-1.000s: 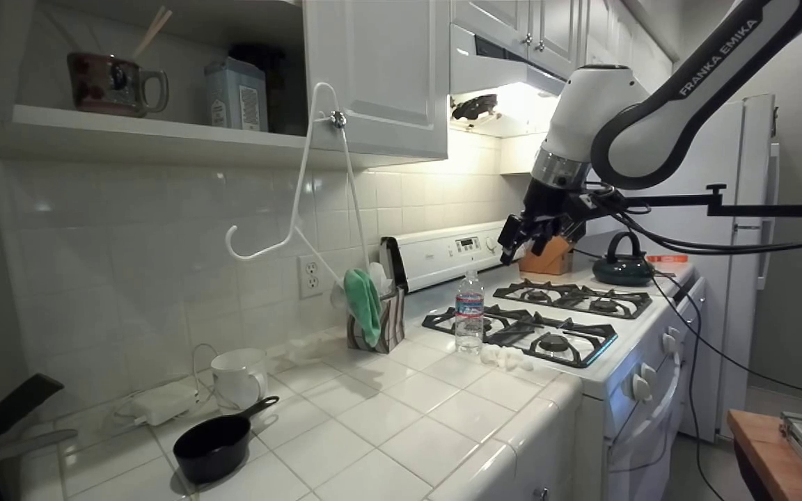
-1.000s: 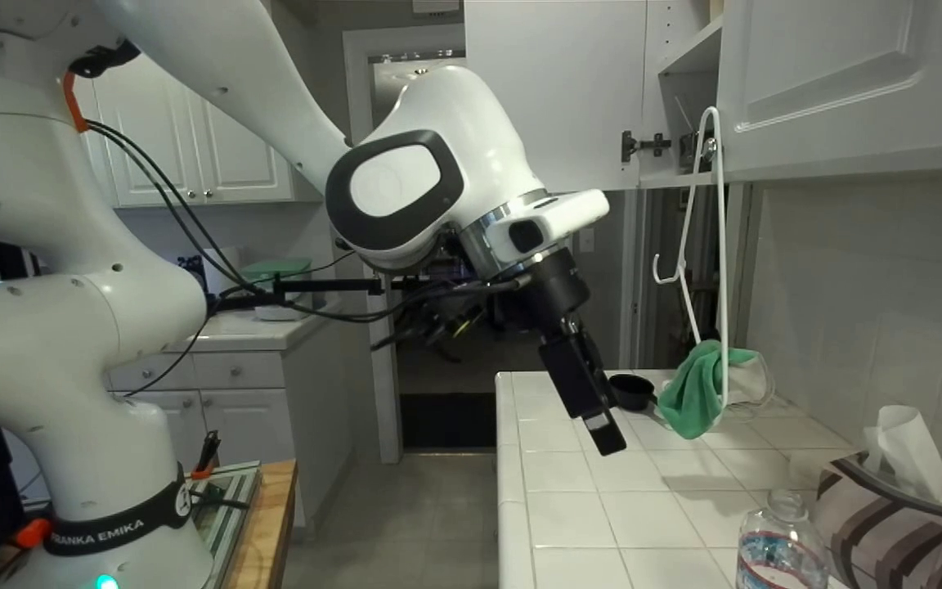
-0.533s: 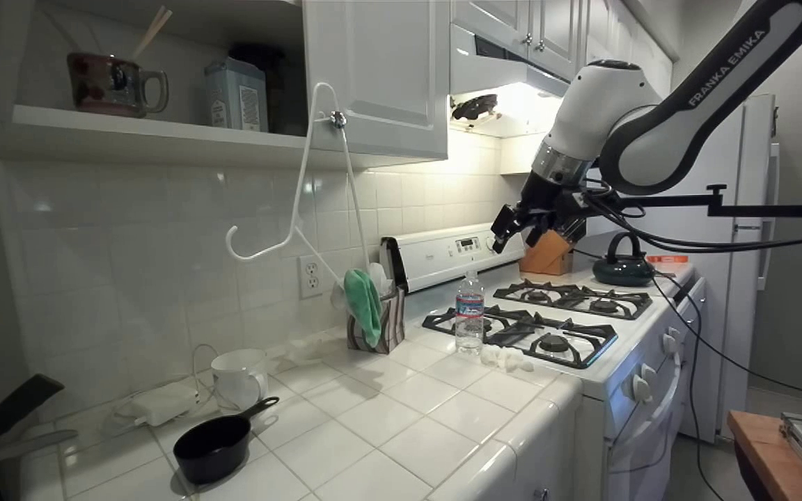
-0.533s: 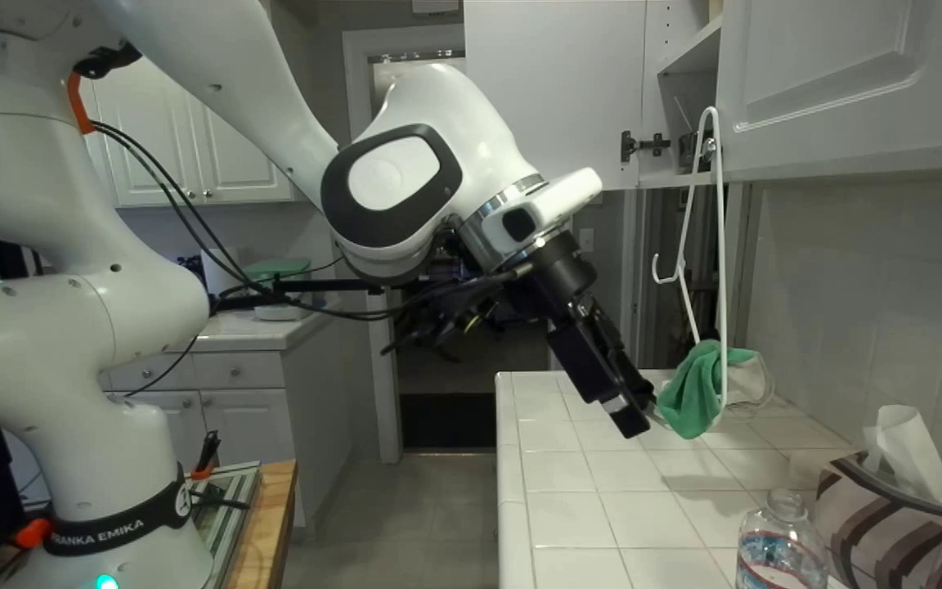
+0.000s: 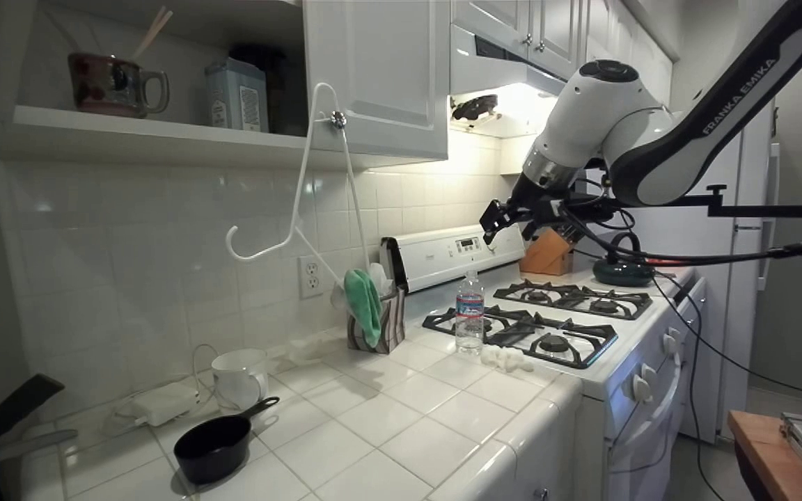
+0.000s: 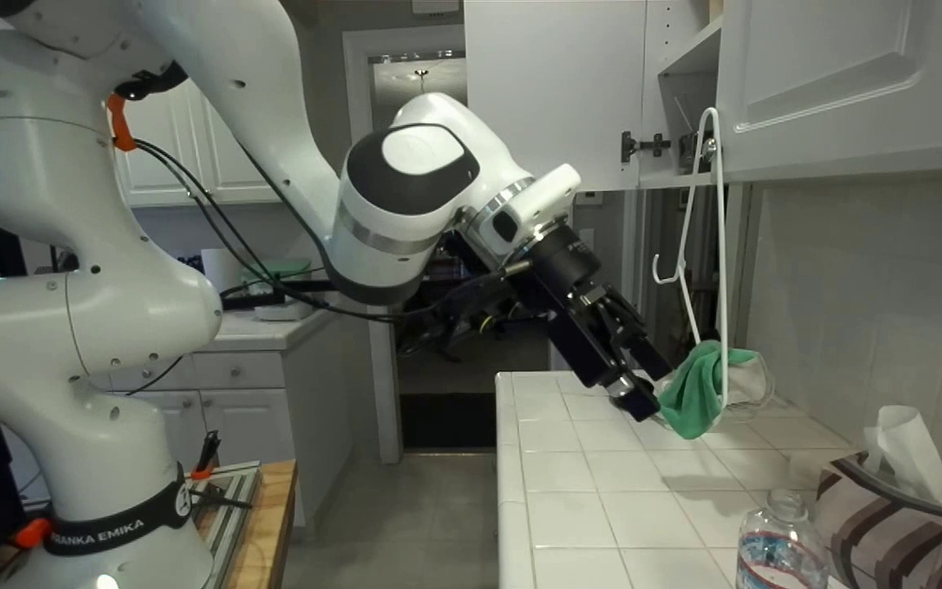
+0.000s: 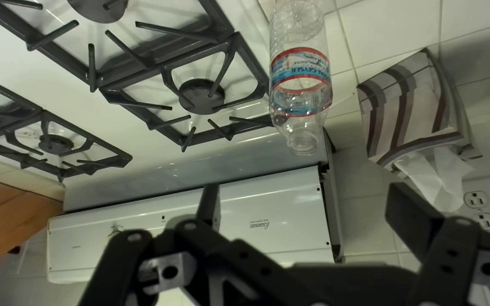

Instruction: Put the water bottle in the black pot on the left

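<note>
Hand — spread | water bottle upright on tiled counter, beside stove | black pot — same counter | range hood lit

Kitchen, gas stove, tiled counter, kettle, white cupboards

The water bottle is clear, its label blue with red bands; the black pot is plain, the gripper mostly black; the tissue box is striped maroon and grey, the cloth green, the tiled counter white
</note>
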Robot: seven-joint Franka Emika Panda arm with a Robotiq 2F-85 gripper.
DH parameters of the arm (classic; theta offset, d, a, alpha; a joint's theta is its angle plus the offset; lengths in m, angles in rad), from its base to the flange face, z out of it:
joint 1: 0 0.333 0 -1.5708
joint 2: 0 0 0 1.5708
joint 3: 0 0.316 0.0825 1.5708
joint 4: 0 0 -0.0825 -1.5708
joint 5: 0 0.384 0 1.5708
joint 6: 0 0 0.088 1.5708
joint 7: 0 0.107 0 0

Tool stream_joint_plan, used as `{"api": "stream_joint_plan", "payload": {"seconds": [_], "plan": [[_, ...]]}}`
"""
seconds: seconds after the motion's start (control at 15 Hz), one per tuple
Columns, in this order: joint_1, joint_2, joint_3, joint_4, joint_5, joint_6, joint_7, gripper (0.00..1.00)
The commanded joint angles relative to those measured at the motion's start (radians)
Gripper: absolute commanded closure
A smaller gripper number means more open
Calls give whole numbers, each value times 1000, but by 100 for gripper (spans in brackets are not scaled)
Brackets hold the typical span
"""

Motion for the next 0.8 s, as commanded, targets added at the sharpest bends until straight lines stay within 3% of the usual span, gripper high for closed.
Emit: {"api": "stream_joint_plan", "payload": {"seconds": [0.0,0.4,0.73], "plan": [[-196,-43,232,39,-144,-56,255,0],[-565,-82,658,135,-266,-261,570,0],[-845,-152,980,215,-153,-364,646,0]]}}
